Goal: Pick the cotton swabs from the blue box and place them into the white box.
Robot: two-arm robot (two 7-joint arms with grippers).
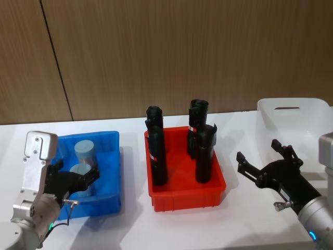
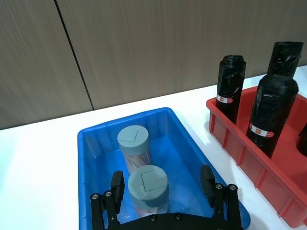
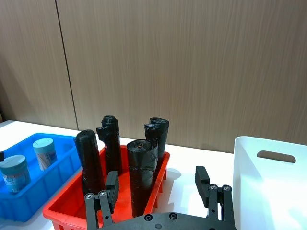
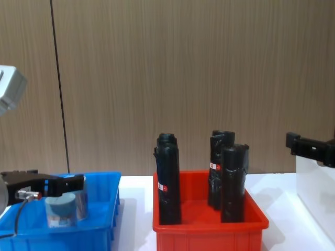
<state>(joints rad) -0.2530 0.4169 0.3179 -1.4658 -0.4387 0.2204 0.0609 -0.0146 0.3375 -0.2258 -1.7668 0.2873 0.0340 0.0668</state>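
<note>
Two cotton swab jars with pale blue lids stand in the blue box, one far and one near. My left gripper hangs low over the box, open, its fingers on either side of the near jar with gaps on both sides. The far jar stands free just beyond it. The white box sits at the table's far right, with nothing in the part I can see. My right gripper hovers open in front of it, holding nothing.
A red bin stands between the two boxes and holds several tall black cylinders that rise well above its rim. A wood-panelled wall runs behind the white table.
</note>
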